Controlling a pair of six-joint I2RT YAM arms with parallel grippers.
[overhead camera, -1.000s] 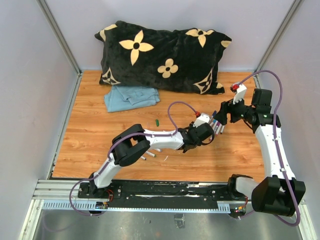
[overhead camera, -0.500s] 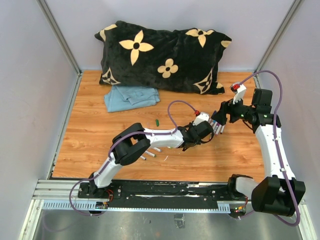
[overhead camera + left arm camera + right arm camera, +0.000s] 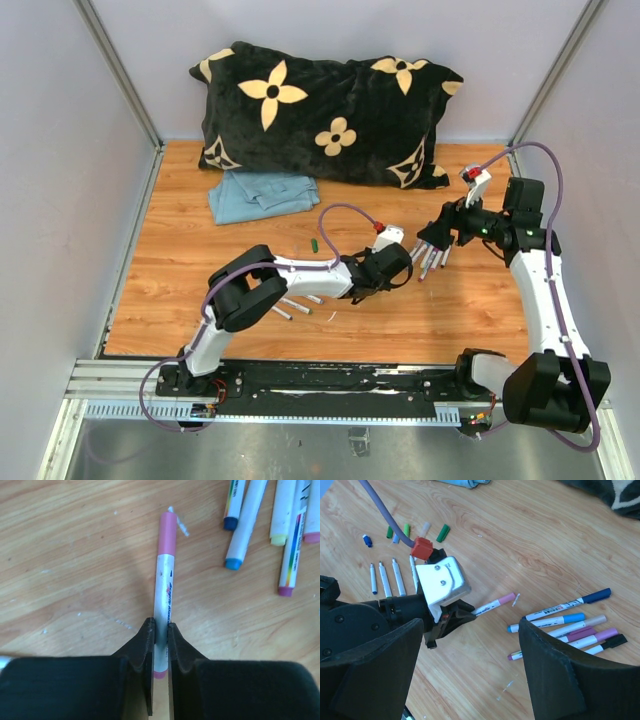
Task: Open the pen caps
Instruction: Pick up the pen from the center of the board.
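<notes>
Left arm [image 3: 310,272] reaches low across the middle, elbow folded back near its base, wrist stretched out to the right. Left gripper [image 3: 160,627] is clamped, both fingers [image 3: 146,640] squeezing the barrel of a pen [image 3: 164,585] from either side. Right arm [image 3: 535,290] stands tall along the right edge, wrist bent over to the left. Right gripper [image 3: 438,232] hangs with its fingers [image 3: 555,675] spread wide, nothing between them, facing the left gripper.

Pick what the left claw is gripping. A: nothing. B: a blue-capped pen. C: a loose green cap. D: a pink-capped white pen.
D: the left claw pinches the slim white marker pen by its barrel, pink cylindrical plastic cap in place.
</notes>
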